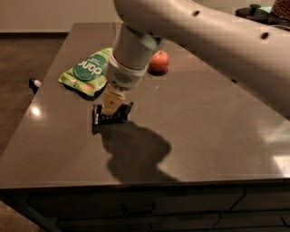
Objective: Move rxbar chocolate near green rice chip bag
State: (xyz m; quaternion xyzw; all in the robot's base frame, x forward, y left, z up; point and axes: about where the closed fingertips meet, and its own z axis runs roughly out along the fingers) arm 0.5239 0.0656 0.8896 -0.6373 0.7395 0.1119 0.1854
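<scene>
The rxbar chocolate (121, 116), a small flat black wrapper, is at the left middle of the dark table (204, 127), just below and right of the green rice chip bag (87, 72). My gripper (111, 110) comes down from the big white arm and is shut on the bar's middle, holding it at or just above the tabletop. Its tan fingers (113, 99) hide the bar's centre. A small gap separates the bar from the bag's lower edge.
A red apple (158, 61) sits on the table right of the bag, behind the arm. A small dark object (34, 83) lies on the floor to the left. Dark items (253, 11) stand at the far right back.
</scene>
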